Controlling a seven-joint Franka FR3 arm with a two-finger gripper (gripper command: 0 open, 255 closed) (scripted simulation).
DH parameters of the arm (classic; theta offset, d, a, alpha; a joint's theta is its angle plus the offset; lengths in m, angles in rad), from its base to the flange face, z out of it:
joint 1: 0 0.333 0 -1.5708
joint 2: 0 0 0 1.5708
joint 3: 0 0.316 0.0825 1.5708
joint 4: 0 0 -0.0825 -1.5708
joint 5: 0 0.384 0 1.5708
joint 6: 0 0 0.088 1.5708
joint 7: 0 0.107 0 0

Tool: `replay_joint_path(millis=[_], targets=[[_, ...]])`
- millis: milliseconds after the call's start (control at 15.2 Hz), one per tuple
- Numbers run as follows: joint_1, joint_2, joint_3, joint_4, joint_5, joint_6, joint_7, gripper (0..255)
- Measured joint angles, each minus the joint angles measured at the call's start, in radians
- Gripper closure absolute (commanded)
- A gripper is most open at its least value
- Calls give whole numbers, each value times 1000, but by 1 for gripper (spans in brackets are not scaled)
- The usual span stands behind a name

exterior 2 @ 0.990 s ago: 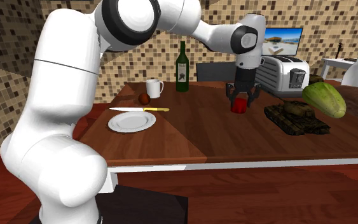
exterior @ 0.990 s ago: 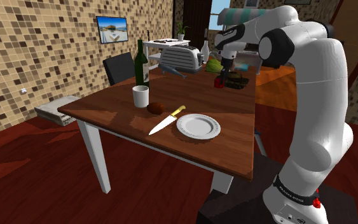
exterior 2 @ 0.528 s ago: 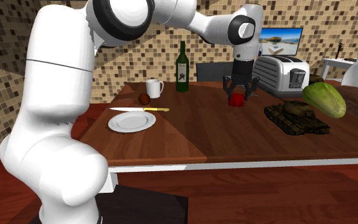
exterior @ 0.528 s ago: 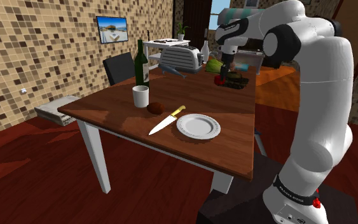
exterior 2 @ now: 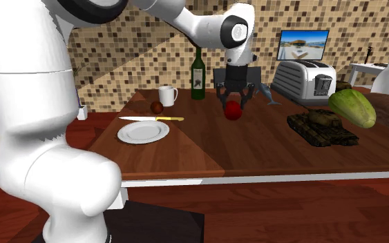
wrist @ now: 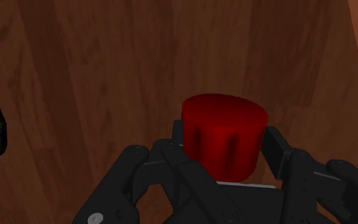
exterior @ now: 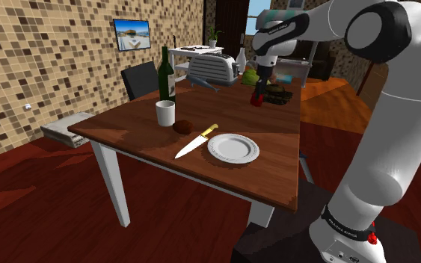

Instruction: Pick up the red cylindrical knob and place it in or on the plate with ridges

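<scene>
So, shoulder view first: the gripper (exterior: 259, 96) is out over the far end of the wooden table (exterior: 126, 123). The red knob (exterior: 257, 99) shows as a small red spot at its tips, just beside a dark toy tank (exterior: 280, 94). The ridged plate (exterior: 233, 148) lies well apart from that, toward the near edge, with a yellow-handled knife (exterior: 197, 140) just beside it on this view's left. A white mug (exterior: 165, 113), a small brown round thing (exterior: 184, 126) and a green wine bottle (exterior: 167, 73) stand further left.

Second exterior view: the gripper (exterior 2: 233, 103) points straight down and the red knob (exterior 2: 233, 110) sits between its fingers, roughly between the wine bottle and the toy tank. The ridged plate (exterior 2: 143, 132) is off to this view's left, nearer the front edge. A toaster (exterior 2: 303, 79) and a big green vegetable (exterior 2: 352, 108) are over on the right.

Wrist view: the two black fingers (wrist: 276, 143) are clamped on the red knob (wrist: 222, 133) from either side. It's a stubby cylinder with shallow grooves down its wall. Wood grain runs past it; I can't tell how far it is off the table.
</scene>
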Motion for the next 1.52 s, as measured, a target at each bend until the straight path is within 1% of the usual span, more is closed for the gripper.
replay_joint_path(millis=[396,726,858,1122,1518], targets=[[69,-196,67,-209,-94,35,170,255],[103,-319,137,-339,-134,47,296,255],[116,-376,172,-382,-145,33,351,255],[145,-458,244,-462,-147,29,456,255],[195,-541,352,-550,-121,30,602,255]])
